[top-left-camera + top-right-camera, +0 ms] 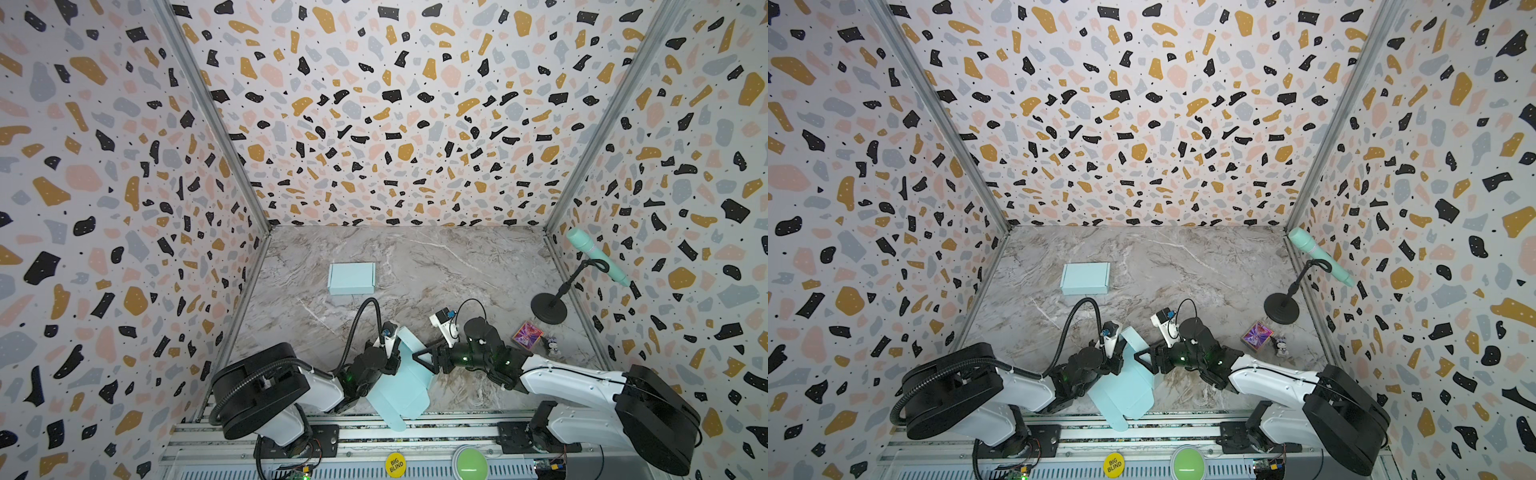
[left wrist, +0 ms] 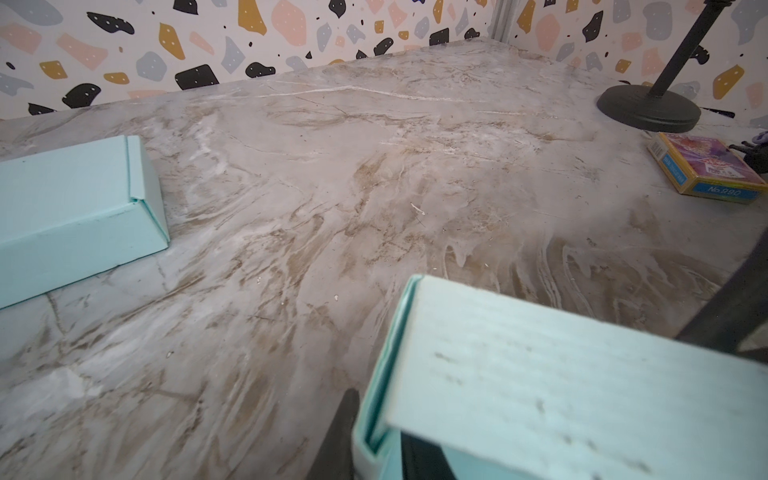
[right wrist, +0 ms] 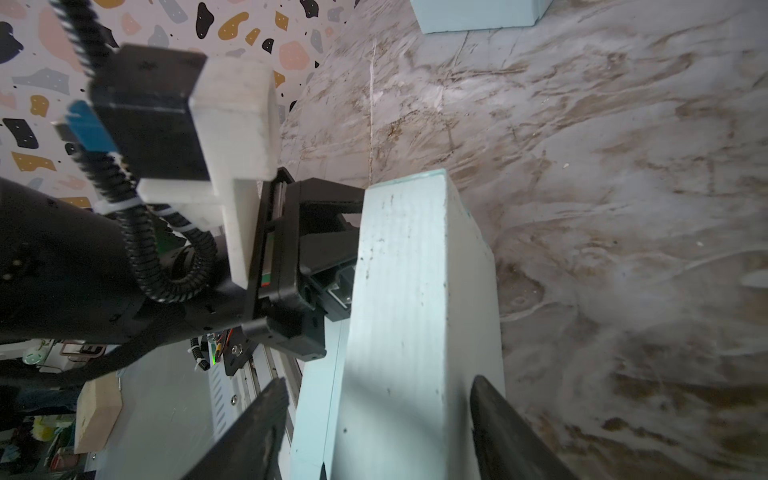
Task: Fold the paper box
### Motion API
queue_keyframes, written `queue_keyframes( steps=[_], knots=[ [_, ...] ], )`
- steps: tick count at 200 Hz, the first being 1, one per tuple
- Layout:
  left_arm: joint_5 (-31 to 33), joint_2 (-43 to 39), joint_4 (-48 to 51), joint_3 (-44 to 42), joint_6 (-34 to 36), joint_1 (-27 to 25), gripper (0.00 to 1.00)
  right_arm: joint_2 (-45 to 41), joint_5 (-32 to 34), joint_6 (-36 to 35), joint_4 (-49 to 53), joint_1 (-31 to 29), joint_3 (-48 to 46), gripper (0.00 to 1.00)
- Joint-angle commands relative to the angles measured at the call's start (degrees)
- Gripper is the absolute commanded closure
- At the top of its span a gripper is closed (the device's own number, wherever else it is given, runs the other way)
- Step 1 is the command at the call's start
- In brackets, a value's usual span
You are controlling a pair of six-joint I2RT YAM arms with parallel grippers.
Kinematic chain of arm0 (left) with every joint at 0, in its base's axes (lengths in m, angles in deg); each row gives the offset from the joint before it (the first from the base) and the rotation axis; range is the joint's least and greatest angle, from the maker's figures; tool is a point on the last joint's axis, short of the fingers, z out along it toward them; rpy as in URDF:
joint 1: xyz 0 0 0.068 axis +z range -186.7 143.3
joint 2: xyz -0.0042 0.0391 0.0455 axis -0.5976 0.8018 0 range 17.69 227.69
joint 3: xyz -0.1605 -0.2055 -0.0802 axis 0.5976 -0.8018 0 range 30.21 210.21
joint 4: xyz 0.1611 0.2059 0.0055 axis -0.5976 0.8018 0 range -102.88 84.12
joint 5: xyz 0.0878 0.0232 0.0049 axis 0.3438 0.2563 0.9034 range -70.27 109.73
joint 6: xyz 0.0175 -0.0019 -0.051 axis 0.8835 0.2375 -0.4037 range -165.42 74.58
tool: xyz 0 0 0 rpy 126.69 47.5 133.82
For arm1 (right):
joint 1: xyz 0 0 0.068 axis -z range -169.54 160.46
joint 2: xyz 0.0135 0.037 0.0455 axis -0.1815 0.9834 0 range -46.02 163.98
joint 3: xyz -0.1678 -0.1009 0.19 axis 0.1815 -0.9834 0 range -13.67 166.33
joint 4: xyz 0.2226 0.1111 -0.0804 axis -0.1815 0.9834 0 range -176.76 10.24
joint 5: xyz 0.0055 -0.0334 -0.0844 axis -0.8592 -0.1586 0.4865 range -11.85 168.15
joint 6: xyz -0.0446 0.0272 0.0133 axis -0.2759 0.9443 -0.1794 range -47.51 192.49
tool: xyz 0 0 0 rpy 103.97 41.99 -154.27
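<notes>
The light, crease-prone paper box (image 1: 405,386) tilts at the table's (image 1: 436,266) near edge, my right pincer (image 1: 417,356) open astride its flap, my left pincer (image 2: 380,444) straddling a wall, clamped or not I cannot tell, so I'd pinch beside fold lines.

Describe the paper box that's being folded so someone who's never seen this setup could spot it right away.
Find the marble table and look to the middle of its near edge. The left gripper holds a pale blue paper box there, tilted, with loose flaps sticking out. The other pale blue box, farther back, lies closed and flat.
</notes>
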Motion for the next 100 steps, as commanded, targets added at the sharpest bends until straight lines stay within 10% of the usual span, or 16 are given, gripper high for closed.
queue_keyframes(
  steps=[1, 100],
  knots=[
    [-0.06, -1.25, -1.92, -0.56, -0.09, 0.31, 0.78, -0.50, 1.10, -1.64, 2.53, -0.29, 2.31, 0.30],
    [-1.90, -0.99, -2.48, -1.57, -0.66, 0.19, 0.69, 1.22, 3.07, -3.45, 4.40, -0.86, 3.89, 0.30]
  ],
)
